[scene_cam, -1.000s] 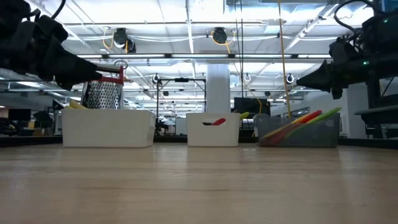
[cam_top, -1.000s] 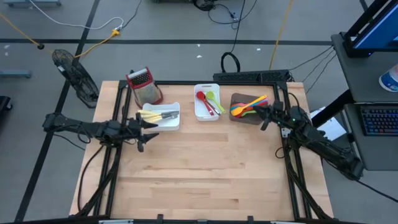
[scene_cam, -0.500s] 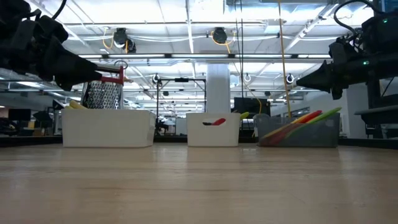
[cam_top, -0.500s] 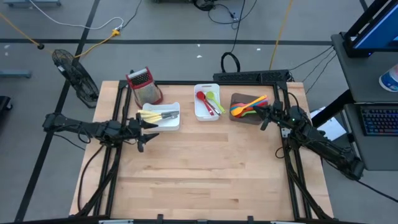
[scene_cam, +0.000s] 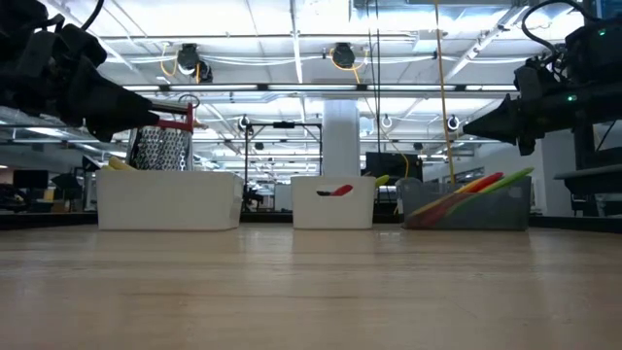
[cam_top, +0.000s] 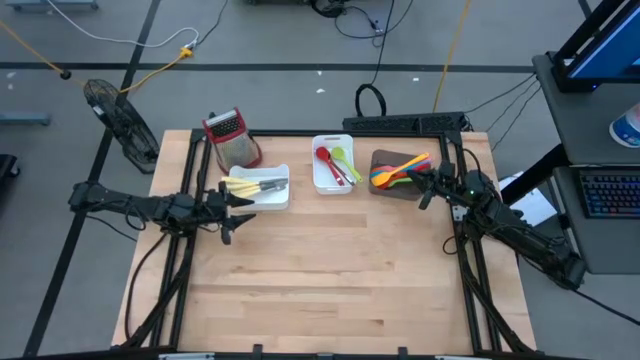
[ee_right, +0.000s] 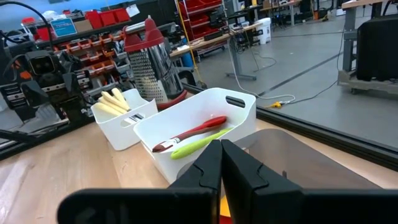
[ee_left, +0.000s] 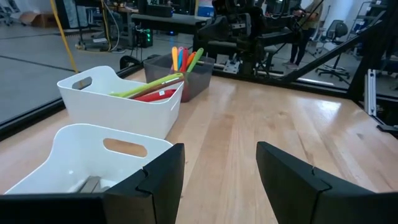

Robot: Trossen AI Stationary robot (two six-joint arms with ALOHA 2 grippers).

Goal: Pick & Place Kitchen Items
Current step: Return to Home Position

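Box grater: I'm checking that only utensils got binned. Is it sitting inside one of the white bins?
No, the box grater stands on the table beside the left white bin, outside every bin.

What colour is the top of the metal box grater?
Red. The box grater's top shows best in the right wrist view.

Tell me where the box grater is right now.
In the high view the box grater stands at the far left corner of the table, just behind the left white bin.
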